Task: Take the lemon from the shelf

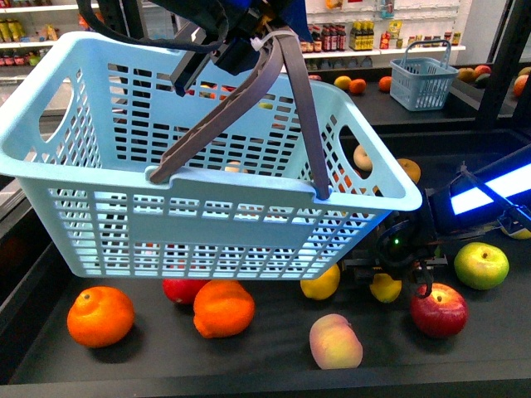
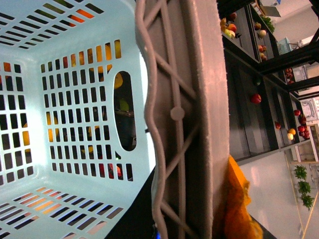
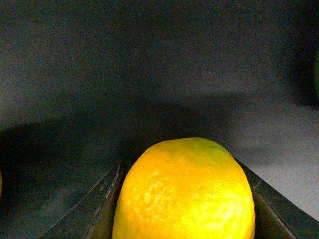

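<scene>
A lemon (image 1: pixel 385 288) sits low over the black tray deck of the shelf (image 1: pixel 265 361), right of centre, with my right gripper (image 1: pixel 388 275) shut on it. In the right wrist view the lemon (image 3: pixel 184 194) fills the space between the dark fingers (image 3: pixel 97 211). My left gripper (image 1: pixel 241 46) is shut on the grey-brown handle (image 1: pixel 249 91) of a light blue basket (image 1: pixel 108 207), which hangs tilted above the deck's left and middle. The left wrist view shows the handle (image 2: pixel 189 124) close up, with the empty basket interior (image 2: pixel 65 124) beside it.
Loose fruit lies on the deck: two oranges (image 1: pixel 100 316) (image 1: pixel 223 308), a red fruit (image 1: pixel 184 289) under the basket, a second yellow fruit (image 1: pixel 321 283), a peach (image 1: pixel 335 341), a red apple (image 1: pixel 438 309) and a green apple (image 1: pixel 480 265). Another blue basket (image 1: pixel 424 83) stands at the back right.
</scene>
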`<move>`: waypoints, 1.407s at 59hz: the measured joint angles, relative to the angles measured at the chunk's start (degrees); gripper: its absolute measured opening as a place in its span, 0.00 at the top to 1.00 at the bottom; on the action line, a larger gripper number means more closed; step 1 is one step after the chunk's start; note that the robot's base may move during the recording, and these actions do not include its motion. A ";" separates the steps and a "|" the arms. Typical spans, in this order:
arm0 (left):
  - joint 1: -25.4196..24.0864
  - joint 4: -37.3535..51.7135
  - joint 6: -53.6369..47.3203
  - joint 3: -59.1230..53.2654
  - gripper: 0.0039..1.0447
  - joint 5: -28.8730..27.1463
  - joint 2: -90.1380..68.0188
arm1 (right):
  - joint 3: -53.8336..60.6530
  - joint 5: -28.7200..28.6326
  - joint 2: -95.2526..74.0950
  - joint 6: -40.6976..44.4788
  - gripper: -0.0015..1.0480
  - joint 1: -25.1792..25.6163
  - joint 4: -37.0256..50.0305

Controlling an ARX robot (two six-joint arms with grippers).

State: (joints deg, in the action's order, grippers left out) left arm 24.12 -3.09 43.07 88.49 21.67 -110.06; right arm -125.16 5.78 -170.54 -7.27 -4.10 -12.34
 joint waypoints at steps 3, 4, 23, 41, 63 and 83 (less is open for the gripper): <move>-0.02 0.00 0.00 0.00 0.86 0.00 0.00 | 1.49 0.00 0.79 0.00 0.47 0.24 0.72; 0.00 0.00 0.00 0.00 0.86 0.00 0.00 | 2.29 0.00 1.27 0.00 0.47 0.39 1.11; -0.02 0.00 0.00 0.00 0.86 0.00 0.00 | 22.91 0.68 15.63 0.61 0.48 5.66 13.03; 0.00 0.00 0.00 0.00 0.86 0.00 0.00 | 41.62 -4.66 37.44 0.57 0.48 12.61 21.18; 0.00 0.00 0.00 0.00 0.86 -0.02 0.00 | 48.09 -14.62 61.11 -6.82 0.48 4.17 19.17; 0.00 0.00 0.00 0.00 0.86 0.04 0.00 | 51.04 -14.27 65.02 -9.75 0.48 -7.93 18.64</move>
State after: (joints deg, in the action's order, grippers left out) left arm 24.12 -3.09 43.07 88.49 21.71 -110.06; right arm -74.13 -8.49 -105.51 -17.02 -12.03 6.31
